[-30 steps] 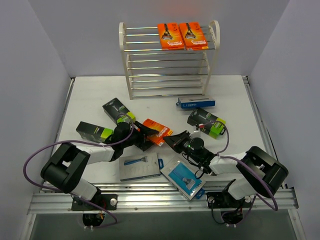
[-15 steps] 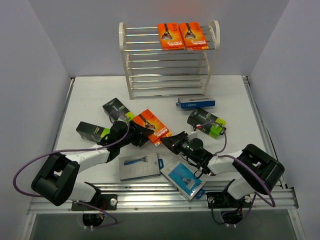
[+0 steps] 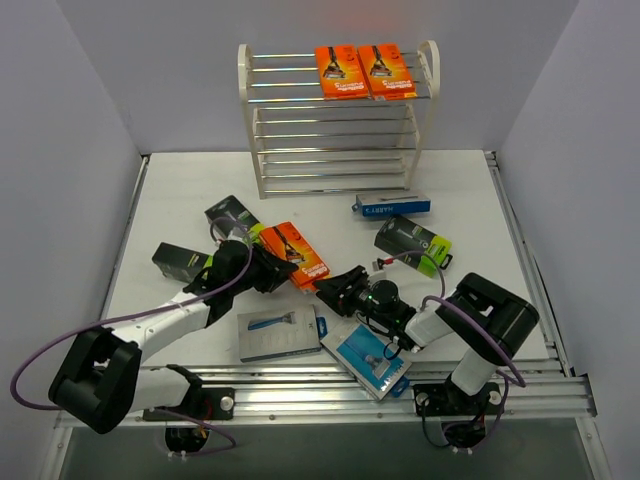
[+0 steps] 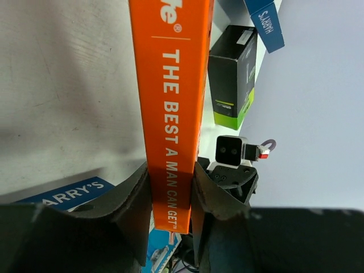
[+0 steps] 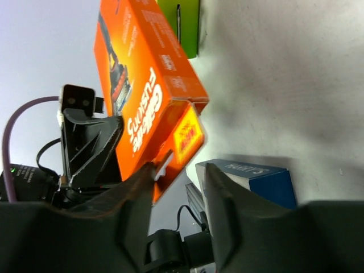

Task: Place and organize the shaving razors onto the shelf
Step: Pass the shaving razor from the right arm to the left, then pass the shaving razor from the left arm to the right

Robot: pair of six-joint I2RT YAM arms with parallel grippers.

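Note:
An orange razor pack point(image 3: 295, 252) hangs just above the table's middle, gripped at its left end by my left gripper point(image 3: 272, 266). In the left wrist view both fingers press the edge of the orange pack point(image 4: 170, 85), with the left gripper point(image 4: 170, 177) shut on it. My right gripper point(image 3: 335, 288) stands open just right of the pack; in its wrist view the right gripper point(image 5: 179, 173) has the corner of the orange pack point(image 5: 148, 96) at one finger and a gap to the other. Two more orange packs point(image 3: 362, 72) lie on the top tier of the white shelf point(image 3: 432, 62).
Black-and-lime boxes lie at the left point(image 3: 182, 262), by my left arm point(image 3: 232, 218) and at the right point(image 3: 412, 244). A blue pack point(image 3: 392, 207) lies before the shelf. A grey flat pack point(image 3: 280, 332) and a blue flat pack point(image 3: 365, 355) lie near the front edge.
My left gripper has shut on the orange pack. My right gripper has opened and let go of it. The pack has shifted slightly left with the left arm.

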